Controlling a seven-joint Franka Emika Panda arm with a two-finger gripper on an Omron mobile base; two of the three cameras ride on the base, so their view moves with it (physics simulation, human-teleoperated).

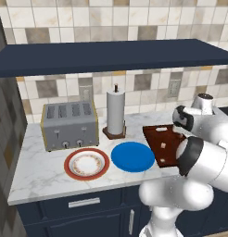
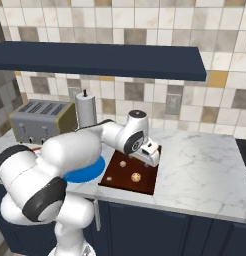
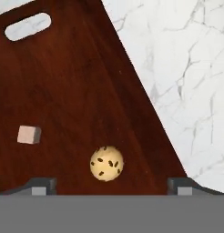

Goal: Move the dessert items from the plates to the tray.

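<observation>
The tray (image 3: 86,82) is a flat board of dark, reddish-brown wood grain with a rounded slot handle cut near one short end; it lies on the white, grey-veined marble counter (image 3: 186,68) near the front edge. On it rest the cookie (image 3: 106,163), a round tan disc with dark specks, and the cube (image 3: 29,134), a small pale tan block with crisp edges, well apart from each other. In the hand view the gripper (image 3: 112,184) hangs over the tray with its two dark fingertips (image 3: 41,185) spread wide; the cookie lies between them, touching neither.

The right base view shows both pieces, the cookie (image 2: 136,176) nearer the tray's front edge (image 2: 126,189) and the cube (image 2: 123,163) further back, under the arm's wrist. The left base view shows the smooth bright blue plate (image 1: 133,156) just left of the tray (image 1: 162,139) and the red-rimmed patterned plate (image 1: 87,164) beside it, both bare, with a boxy grey toaster (image 1: 69,125) and an upright paper-towel roll (image 1: 115,112) behind them.
</observation>
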